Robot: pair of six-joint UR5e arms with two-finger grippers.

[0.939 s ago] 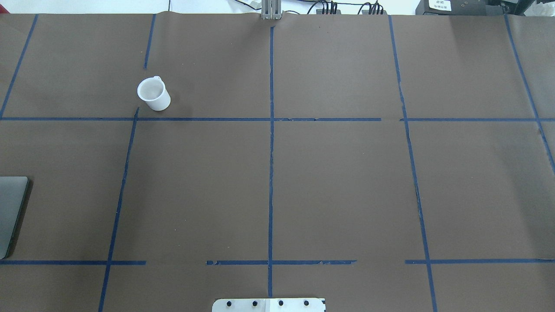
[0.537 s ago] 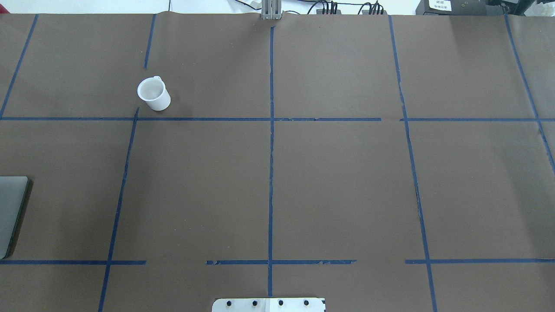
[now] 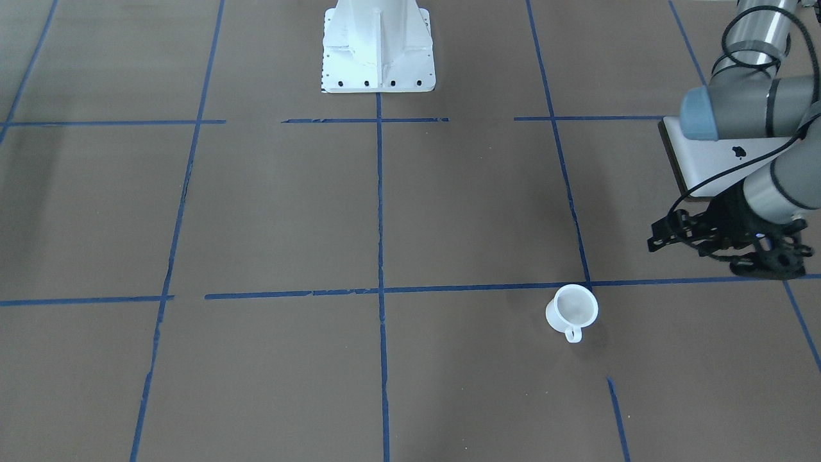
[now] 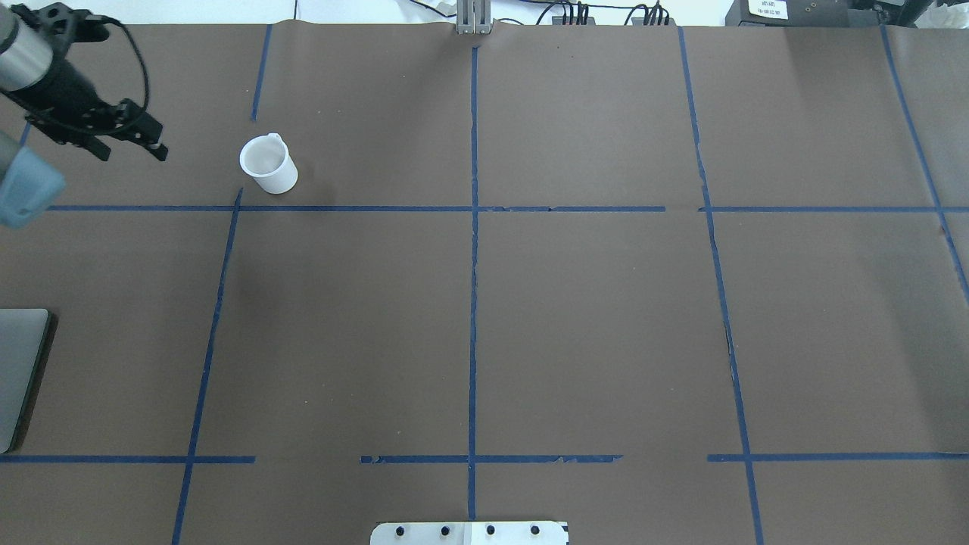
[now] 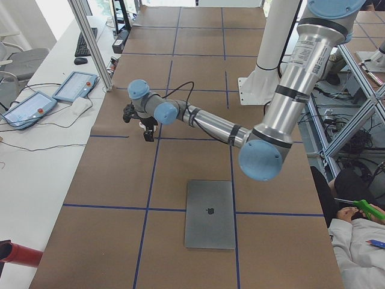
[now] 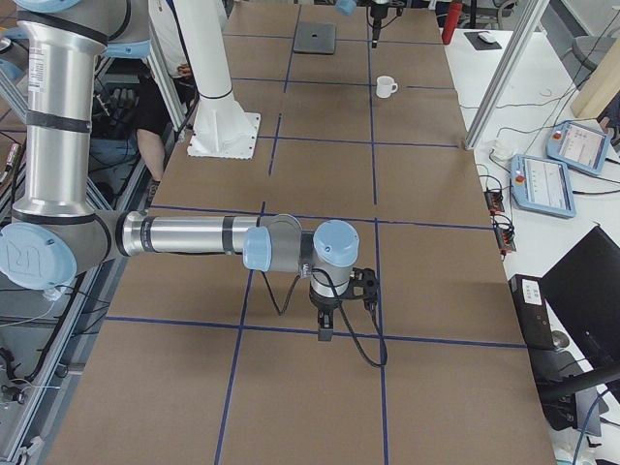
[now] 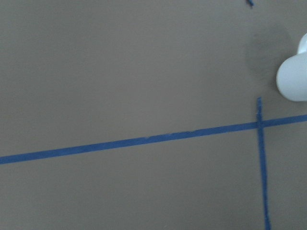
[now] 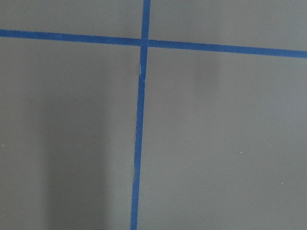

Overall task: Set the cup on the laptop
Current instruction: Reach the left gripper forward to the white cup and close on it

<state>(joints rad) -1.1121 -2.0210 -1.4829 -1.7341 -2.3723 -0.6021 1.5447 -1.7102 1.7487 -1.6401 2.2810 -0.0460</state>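
The small white cup [image 4: 266, 163] stands upright on the brown table, far left of centre, with its handle on the far side; it also shows in the front view [image 3: 572, 310], the right side view [image 6: 386, 86] and at the left wrist view's right edge [image 7: 293, 76]. The silver laptop [image 3: 705, 163] lies closed at the table's left end [image 4: 19, 371] [image 5: 210, 214], partly under my left arm in the front view. My left gripper [image 4: 132, 144] [image 3: 718, 247] hovers left of the cup, apart from it, open and empty. My right gripper [image 6: 325, 329] hangs over bare table at the right end; I cannot tell its state.
The white robot pedestal [image 3: 377, 51] stands at the near middle edge. Blue tape lines [image 4: 473, 265] grid the brown table. An aluminium post [image 5: 90, 42] and tablets [image 5: 75, 85] stand along the far side. A red object [image 5: 18, 256] lies beyond the laptop's end.
My left arm and gripper have come into the overhead view at the upper left, beside the cup. The cup and the laptop have not moved.
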